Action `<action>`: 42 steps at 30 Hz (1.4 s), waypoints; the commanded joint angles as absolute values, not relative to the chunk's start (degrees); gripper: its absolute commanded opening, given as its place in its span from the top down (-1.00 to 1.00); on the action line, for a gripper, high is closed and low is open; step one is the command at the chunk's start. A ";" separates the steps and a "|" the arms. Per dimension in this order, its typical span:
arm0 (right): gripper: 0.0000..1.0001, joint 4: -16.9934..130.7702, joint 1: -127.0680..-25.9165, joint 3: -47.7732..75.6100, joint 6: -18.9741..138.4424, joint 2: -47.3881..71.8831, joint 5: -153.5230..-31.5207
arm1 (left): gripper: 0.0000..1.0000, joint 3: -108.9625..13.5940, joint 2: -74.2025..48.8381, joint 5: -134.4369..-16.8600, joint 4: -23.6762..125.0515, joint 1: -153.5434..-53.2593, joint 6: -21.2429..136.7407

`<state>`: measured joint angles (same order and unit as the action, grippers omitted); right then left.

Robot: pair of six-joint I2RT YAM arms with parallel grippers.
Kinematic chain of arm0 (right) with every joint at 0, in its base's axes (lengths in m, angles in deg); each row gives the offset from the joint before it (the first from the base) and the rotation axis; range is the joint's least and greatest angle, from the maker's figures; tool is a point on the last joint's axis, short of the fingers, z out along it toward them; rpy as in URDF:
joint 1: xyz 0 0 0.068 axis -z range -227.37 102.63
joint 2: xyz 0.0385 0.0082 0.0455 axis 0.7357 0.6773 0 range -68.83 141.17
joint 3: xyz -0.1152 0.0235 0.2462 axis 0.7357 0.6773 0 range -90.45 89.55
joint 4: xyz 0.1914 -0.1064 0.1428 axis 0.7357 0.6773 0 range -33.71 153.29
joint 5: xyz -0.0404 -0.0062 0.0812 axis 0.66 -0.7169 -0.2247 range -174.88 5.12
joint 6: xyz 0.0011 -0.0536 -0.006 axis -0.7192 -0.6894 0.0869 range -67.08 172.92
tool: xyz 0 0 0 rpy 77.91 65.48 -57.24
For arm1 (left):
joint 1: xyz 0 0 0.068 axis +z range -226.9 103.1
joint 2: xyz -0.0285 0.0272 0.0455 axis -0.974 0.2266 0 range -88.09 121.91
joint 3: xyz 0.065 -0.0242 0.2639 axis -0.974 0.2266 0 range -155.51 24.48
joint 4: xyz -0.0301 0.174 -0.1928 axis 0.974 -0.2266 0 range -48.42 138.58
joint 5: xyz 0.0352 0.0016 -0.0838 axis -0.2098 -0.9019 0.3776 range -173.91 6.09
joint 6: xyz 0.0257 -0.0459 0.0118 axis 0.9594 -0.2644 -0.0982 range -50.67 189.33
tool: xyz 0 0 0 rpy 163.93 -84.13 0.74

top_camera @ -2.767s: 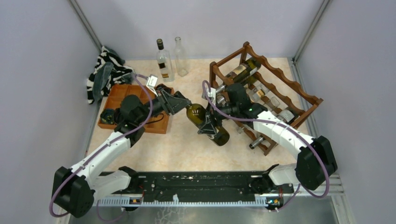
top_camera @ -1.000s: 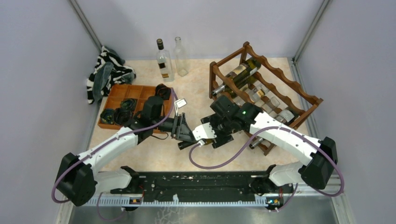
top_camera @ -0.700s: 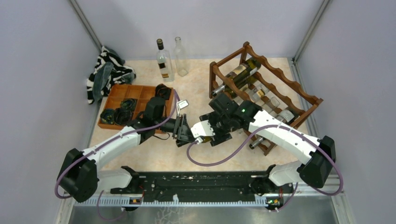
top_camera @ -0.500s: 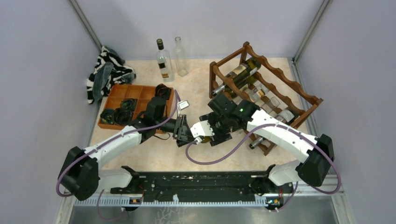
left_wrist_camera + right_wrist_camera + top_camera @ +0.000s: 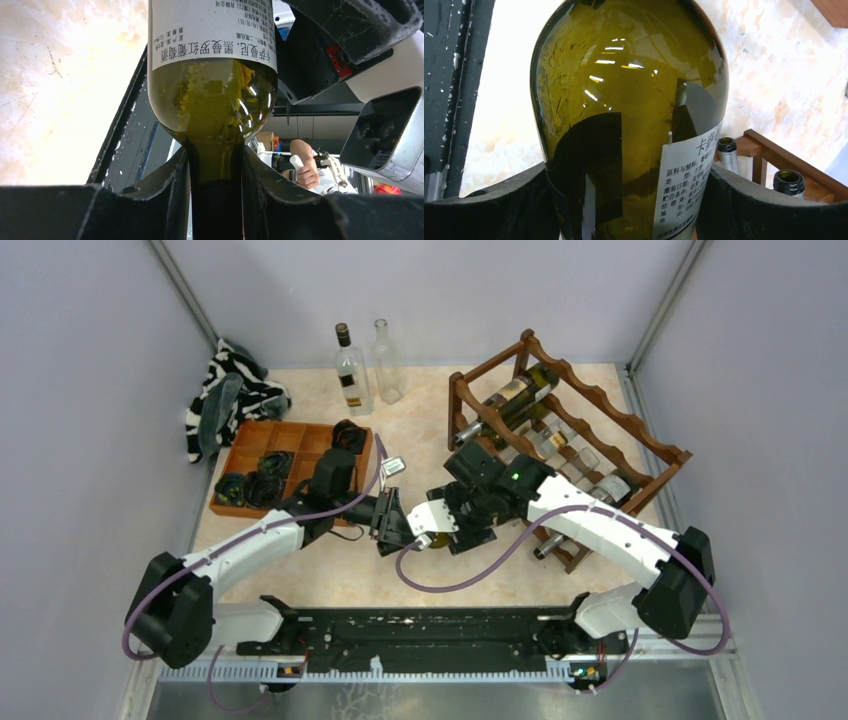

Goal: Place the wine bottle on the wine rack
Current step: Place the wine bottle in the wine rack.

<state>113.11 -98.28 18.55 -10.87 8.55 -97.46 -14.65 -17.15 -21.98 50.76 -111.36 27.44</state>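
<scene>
Green glass is what both arms hold: the wine bottle (image 5: 212,95) hangs in the air over the middle of the table (image 5: 400,430), between the two arms. It is near the wine rack (image 5: 575,372) but not touching it. The left gripper (image 5: 214,155) is closed around the thin neck, with its black fingers (image 5: 165,185) snug on both sides. The right gripper (image 5: 629,175) grips the fat body by the white label, and its fingers (image 5: 744,205) hug the glass on each side. From the top view most of the bottle is hidden under the two grippers, so its exact tilt is hard to tell. The step now looks like a pass or a shared carry toward the rack. To do it well, the two arms should probably move together at the same speed, or one should let go only when the other has a firm hold. Glass is smooth and slippery, so a weak grip on the neck could let the bottle swing down. The bottle should likely be turned to lie across the wavy rails and be set into a free dip. Other bottles (image 5: 520,390) already lie in the rack, so the move should go slowly and not bump them.
</scene>
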 commanded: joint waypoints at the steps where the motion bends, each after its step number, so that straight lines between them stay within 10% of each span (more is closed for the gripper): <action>1: 0.41 107.09 -98.68 16.00 -8.60 7.39 -98.32 | 1.00 -13.01 -18.32 -17.42 53.58 -111.72 29.68; 9: -0.94 107.87 -98.69 15.43 -5.51 7.74 -100.86 | 1.00 -6.62 -21.72 -16.69 68.39 -110.92 20.47; 18: -0.97 119.67 -97.45 10.95 -14.32 5.88 -106.02 | 1.00 -2.67 -24.70 -19.37 69.35 -110.40 22.83; 31: -0.97 140.27 -73.18 -3.75 -23.28 3.75 -145.22 | 1.00 -0.91 -32.56 -28.08 69.85 -110.71 28.44; 42: -0.97 112.04 -53.47 -1.71 14.04 -2.48 -147.14 | 1.00 -2.80 -28.08 -32.45 79.06 -110.68 28.29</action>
<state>129.17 -57.89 -2.65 -6.35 1.14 -146.11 0.63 -29.44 -31.90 69.47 -110.55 24.14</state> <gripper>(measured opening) 0.984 0.417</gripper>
